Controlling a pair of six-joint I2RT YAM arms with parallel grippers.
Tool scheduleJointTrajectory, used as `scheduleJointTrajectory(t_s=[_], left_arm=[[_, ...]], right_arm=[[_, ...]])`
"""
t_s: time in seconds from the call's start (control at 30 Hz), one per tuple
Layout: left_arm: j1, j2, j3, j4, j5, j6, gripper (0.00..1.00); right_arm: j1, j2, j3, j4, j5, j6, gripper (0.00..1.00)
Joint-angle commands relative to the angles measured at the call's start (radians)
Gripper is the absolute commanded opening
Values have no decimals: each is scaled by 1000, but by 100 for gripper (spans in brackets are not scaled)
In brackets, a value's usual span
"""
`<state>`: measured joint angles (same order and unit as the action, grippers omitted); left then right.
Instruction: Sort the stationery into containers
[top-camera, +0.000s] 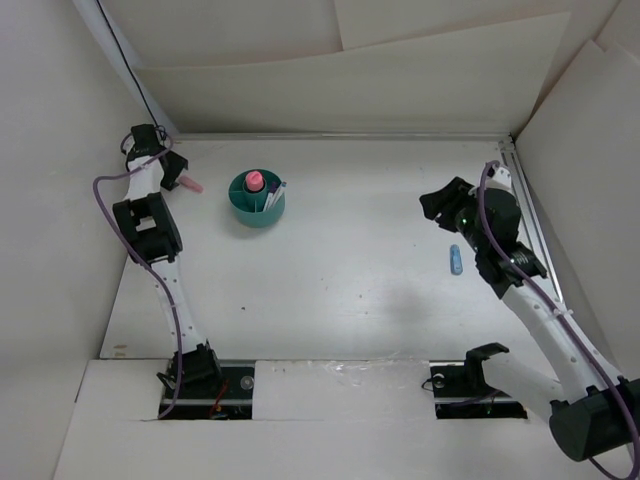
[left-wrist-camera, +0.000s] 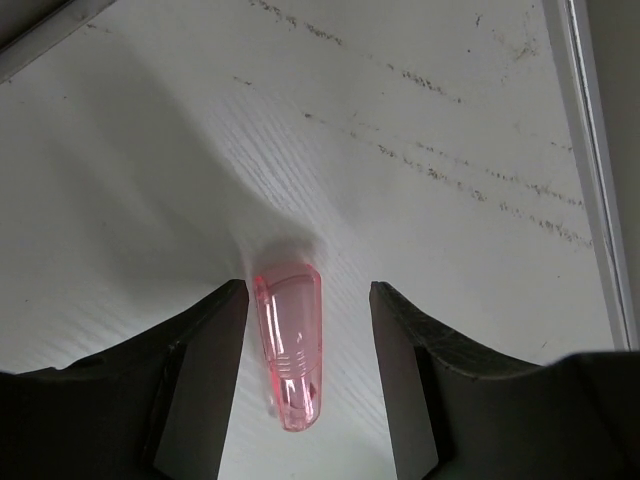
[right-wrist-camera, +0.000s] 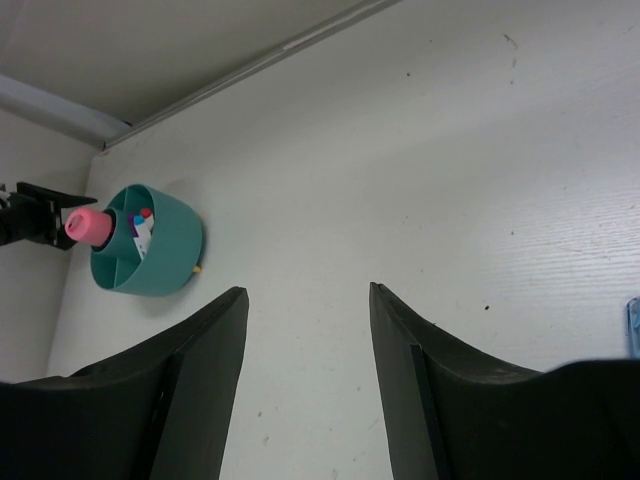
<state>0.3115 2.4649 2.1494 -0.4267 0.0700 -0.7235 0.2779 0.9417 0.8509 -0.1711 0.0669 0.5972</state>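
Two arms, top view: left gripper (top-camera: 172, 180) at far left, pink stub (top-camera: 190, 184) at its tip on the table (top-camera: 340, 290). Teal cup (top-camera: 256, 212) sits to the right of it, holding a second stub (top-camera: 255, 181) upright, plus pens (top-camera: 273, 192). Blue stub (top-camera: 456, 259) lies by the right gripper (top-camera: 436, 207), near the right edge.

Left wrist: fingers (left-wrist-camera: 200, 360) parted, released. Pink stub (left-wrist-camera: 288, 345) flat between them, close to the left finger, clear gap on the right.

Right wrist: right gripper (right-wrist-camera: 306, 290) spread, grasping nothing. Cup (right-wrist-camera: 160, 255) far left; blue stub (right-wrist-camera: 634, 325) at right edge.
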Motion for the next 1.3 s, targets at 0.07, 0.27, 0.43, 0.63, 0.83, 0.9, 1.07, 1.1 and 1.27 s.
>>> scheduleJointTrajectory(t_s=[0.07,0.27,0.43,0.63,0.83,0.9,1.07,1.1,1.27], left_arm=[[5,11,61,-37,-22,4,48],[5,22,72,-64,-71,13,41],[5,55,105,-75,-82,13,38],[5,68,92,-55,-73,13,39],[5,68,64,-32,-64,13,39],[-8,56,29,-14,-73,22,34],[-26,46,6,6,-73,22,26],[-26,46,6,6,-73,22,26],[-35,46,6,6,-73,22,31]], right_arm=[[27,-1,20,51,42,-17,58],[27,8,30,51,42,-17,58],[27,-1,30,51,42,-17,58],[37,-1,30,51,42,-17,58],[46,-1,30,51,42,-17,58],[46,-1,30,51,42,-17,58],[46,-1,30,51,42,-17,58],[46,-1,30,51,42,-17,58],[46,-1,30,51,42,-17,58]])
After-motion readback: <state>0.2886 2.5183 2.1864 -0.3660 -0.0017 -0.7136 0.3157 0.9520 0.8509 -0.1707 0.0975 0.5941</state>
